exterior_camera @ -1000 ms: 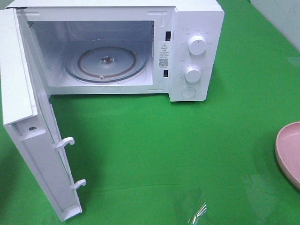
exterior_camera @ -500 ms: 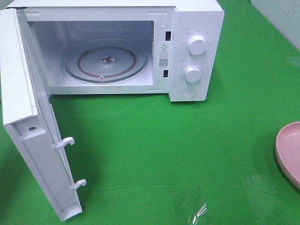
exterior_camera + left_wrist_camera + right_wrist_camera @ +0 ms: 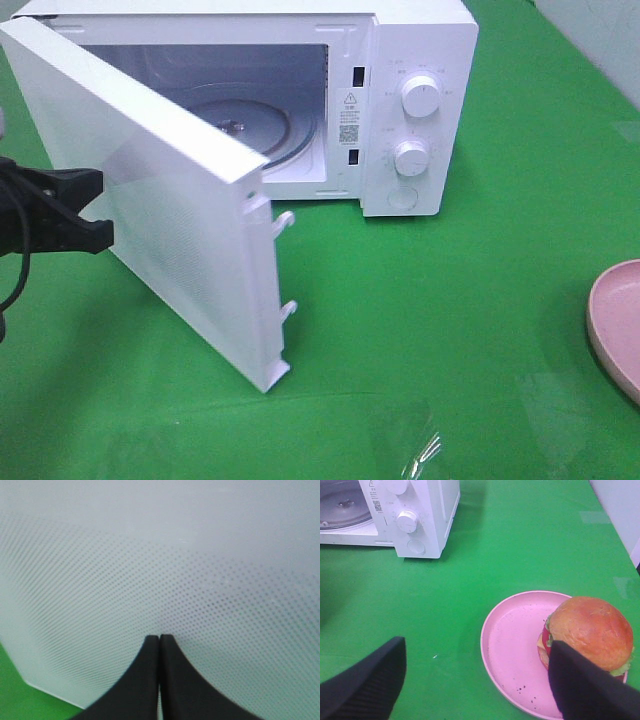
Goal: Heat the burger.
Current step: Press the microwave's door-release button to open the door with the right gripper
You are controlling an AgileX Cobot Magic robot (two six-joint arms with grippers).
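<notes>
Here the microwave (image 3: 300,100) fills the upper left of the high view, its door (image 3: 170,210) swung out at an angle across the cavity, where only the bare glass turntable (image 3: 262,125) shows. The left claw (image 3: 159,639) enters from the left edge of that view; its wrist view shows the two black fingers (image 3: 142,680) pressed together, clenched on nothing, tips right at the door's dotted outer face. The plate (image 3: 618,325) is cut by the right edge of the high view, lower right, on the green cloth (image 3: 430,330). In the right wrist view the plate (image 3: 515,647) holds the burger (image 3: 590,630), which sits toward the plate's right side in the frame's lower right. The right claw (image 3: 475,680) is spread wide and released: one finger shows at the lower left corner, off the plate, and the other finger (image 3: 590,690) overlaps the burger's near edge; whether it touches cannot be told.
</notes>
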